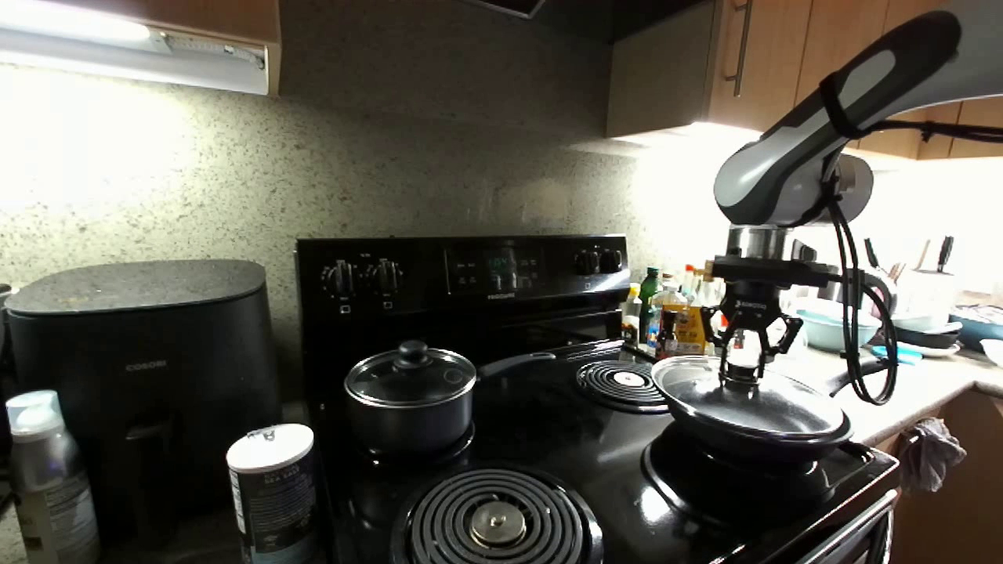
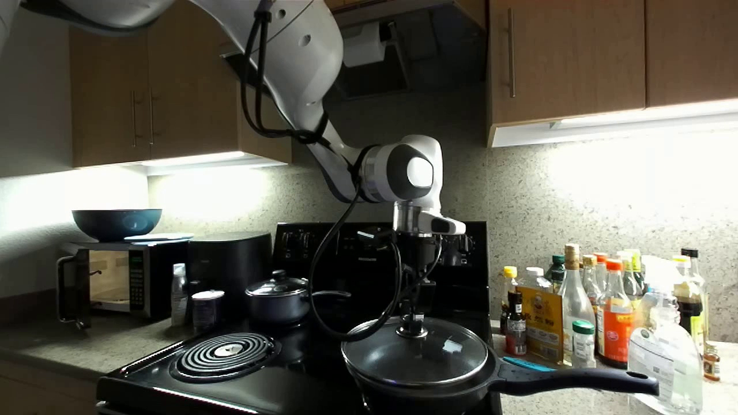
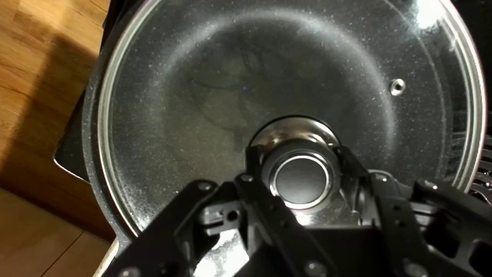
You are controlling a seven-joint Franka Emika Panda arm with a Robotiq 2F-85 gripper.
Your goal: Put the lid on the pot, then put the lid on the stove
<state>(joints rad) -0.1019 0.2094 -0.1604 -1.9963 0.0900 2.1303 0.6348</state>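
The gripper [image 3: 296, 154] pinches the lid [image 3: 261, 86] by its knob [image 3: 301, 179]; released here, off-centre with the pan [image 3: 90, 130] bared at wrist-view nine o'clock, it could slip.

This is a kitchen. The stove [image 2: 305, 369] has a microwave [image 2: 137, 276] off to one side and bottles [image 2: 616, 331] on the other. Wooden cupboards [image 2: 568, 57] hang higher than the stove.

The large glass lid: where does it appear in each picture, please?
In an exterior view: large glass lid, lower right.
In an exterior view: large glass lid, lower middle.
Wrist view: large glass lid, across most of the picture.
Shared landmark: the frying pan beneath it.
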